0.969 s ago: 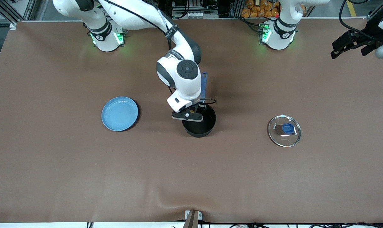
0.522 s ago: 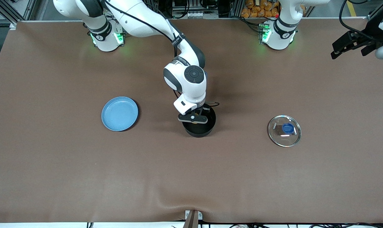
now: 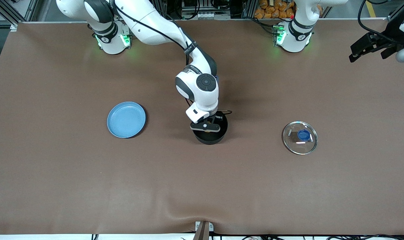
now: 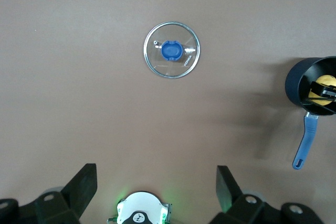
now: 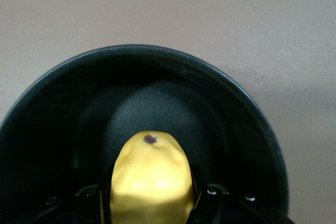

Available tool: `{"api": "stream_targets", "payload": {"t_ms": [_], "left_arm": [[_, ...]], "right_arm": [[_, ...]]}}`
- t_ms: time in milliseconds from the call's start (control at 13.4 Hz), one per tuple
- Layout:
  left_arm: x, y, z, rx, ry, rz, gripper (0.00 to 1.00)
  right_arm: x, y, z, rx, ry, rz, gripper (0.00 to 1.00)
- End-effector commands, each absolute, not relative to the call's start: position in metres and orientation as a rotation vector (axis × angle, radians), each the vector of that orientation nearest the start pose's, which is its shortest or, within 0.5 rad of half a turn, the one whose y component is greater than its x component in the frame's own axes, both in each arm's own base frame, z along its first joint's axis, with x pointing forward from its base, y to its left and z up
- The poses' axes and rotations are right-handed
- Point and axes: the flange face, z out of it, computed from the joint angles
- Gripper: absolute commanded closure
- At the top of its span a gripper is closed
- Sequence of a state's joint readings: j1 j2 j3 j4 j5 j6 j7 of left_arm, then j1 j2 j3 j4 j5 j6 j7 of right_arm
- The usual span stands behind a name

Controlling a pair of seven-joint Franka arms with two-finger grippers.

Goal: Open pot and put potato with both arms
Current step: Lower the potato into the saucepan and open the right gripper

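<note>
The right hand (image 3: 207, 128), grasping the yellow potato (image 5: 151, 182), is down inside the open black pot (image 3: 210, 137) at the middle of the brown counter (image 3: 202, 186), while the left hand (image 4: 156, 187), fingers spread apart, waits high over the glass lid (image 3: 300, 137).

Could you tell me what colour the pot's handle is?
Blue; the pot's handle shows best in the left wrist view.

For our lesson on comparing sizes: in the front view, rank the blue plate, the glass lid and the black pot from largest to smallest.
1. Blue plate, largest.
2. Glass lid and pot: too close to rank, since the right claw covers part of the pot.
</note>
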State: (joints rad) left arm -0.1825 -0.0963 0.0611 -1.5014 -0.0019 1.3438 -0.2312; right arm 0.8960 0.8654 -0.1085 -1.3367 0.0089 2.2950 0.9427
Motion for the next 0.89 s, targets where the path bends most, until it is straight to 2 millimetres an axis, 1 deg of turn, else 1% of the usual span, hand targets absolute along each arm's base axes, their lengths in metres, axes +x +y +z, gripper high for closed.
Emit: {"api": "stream_targets", "payload": {"t_ms": [0,75,149,224,298,447,596,820], "left_arm": [[0.4936,-0.0568,0.6897,-3.143,-0.151,0.09,0.0],[0.4935,-0.0578,0.6891,-3.144,-0.148,0.093,0.0],[0.4934,-0.0578,0.6889,-3.143,-0.148,0.095,0.0],[0.4935,-0.0578,0.6891,-3.144,-0.148,0.093,0.0],[0.4936,-0.0572,0.6891,-3.145,-0.15,0.093,0.0],[0.491,-0.058,0.6918,-3.149,-0.147,0.089,0.0],[0.4891,-0.058,0.694,-3.153,-0.146,0.086,0.0],[0.4898,-0.0608,0.6893,-3.154,-0.138,0.101,0.0]], "right_arm": [[0.5175,0.5536,0.2197,-3.105,0.201,-0.229,1.0],[0.5174,0.5535,0.2186,-3.107,0.201,-0.228,1.0],[0.5174,0.5535,0.2186,-3.107,0.201,-0.228,0.88],[0.5174,0.5535,0.2186,-3.107,0.201,-0.228,0.73],[0.5182,0.5527,0.2186,-3.106,0.205,-0.227,0.59],[0.5182,0.5527,0.2186,-3.106,0.205,-0.227,0.44],[0.5182,0.5527,0.2186,-3.106,0.205,-0.227,0.42],[0.5202,0.5516,0.2214,-3.103,0.208,-0.229,0.41]]}}
